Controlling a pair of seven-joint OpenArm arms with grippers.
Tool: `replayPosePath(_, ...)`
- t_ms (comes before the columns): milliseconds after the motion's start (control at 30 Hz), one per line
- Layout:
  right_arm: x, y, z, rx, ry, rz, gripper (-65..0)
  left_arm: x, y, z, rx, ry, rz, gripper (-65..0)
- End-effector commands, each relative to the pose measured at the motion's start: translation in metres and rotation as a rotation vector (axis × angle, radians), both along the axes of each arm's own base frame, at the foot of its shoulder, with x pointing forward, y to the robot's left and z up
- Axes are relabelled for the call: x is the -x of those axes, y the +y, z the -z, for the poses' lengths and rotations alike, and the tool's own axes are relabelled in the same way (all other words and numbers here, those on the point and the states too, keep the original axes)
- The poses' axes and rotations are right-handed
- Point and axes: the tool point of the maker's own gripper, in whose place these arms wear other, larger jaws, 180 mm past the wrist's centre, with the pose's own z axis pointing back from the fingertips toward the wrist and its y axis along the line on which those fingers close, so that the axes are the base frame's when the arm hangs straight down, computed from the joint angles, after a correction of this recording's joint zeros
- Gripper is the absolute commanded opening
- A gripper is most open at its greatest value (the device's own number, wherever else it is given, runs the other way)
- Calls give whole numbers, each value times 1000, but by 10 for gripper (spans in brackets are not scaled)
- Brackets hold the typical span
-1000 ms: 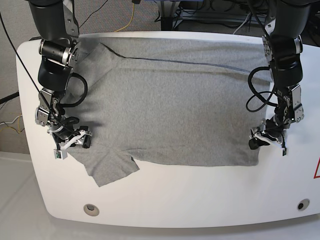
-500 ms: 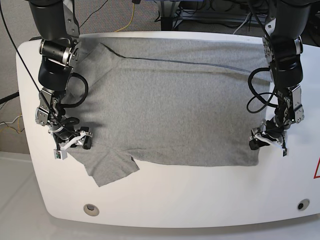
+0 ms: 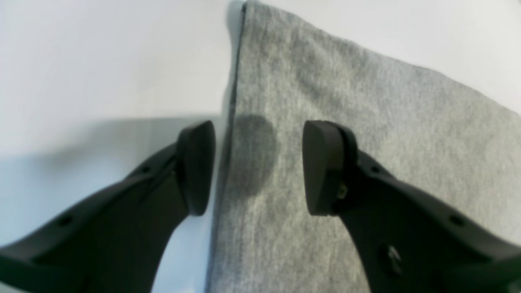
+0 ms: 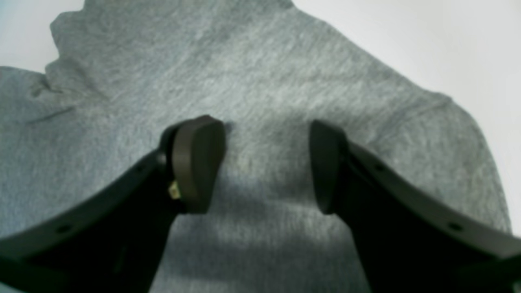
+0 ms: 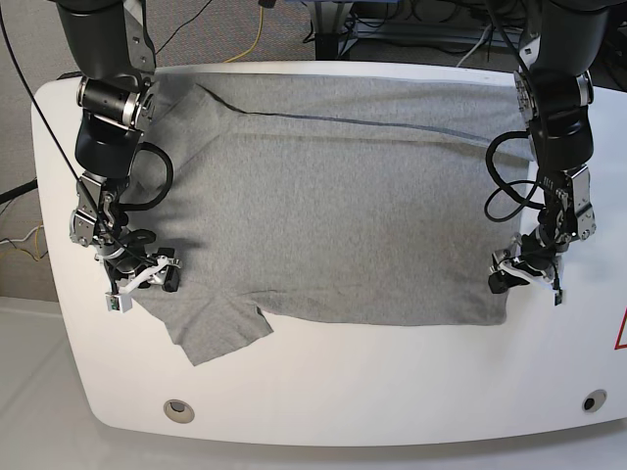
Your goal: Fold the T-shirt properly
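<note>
- Left wrist: left gripper (image 3: 258, 167) has its jaws apart, straddling the T-shirt (image 3: 346, 122) edge; bare table (image 3: 101, 61) toward 9 o'clock.
- Right wrist: right gripper (image 4: 266, 162) likewise parted, nothing between, grey sleeve cloth beneath.
- Base: T-shirt (image 5: 333, 206) spread across the table (image 5: 392, 382); grippers at its 8 and 4 o'clock edges.

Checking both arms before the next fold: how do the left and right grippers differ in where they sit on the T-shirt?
The left gripper straddles the T-shirt's straight side edge, one finger over bare table; the right gripper has both fingers over cloth, by the sleeve. In the base view, the left gripper is at the shirt's right end, the right gripper at its left. Both are open, holding nothing.
</note>
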Motion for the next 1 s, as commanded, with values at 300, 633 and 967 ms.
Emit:
replayPosePath(300, -20, -9, -30, 12, -83, 11, -292, -12, 10, -20, -8, -50, -13, -373)
replayPosePath(633, -15, -8, -25, 12, -70, 7, -292, -14, 6, -19, -31, -52, -7, -351)
replayPosePath(967, -15, -8, -25, 8, -71, 9, -291, -11, 3, -14, -54, -43, 7, -349)
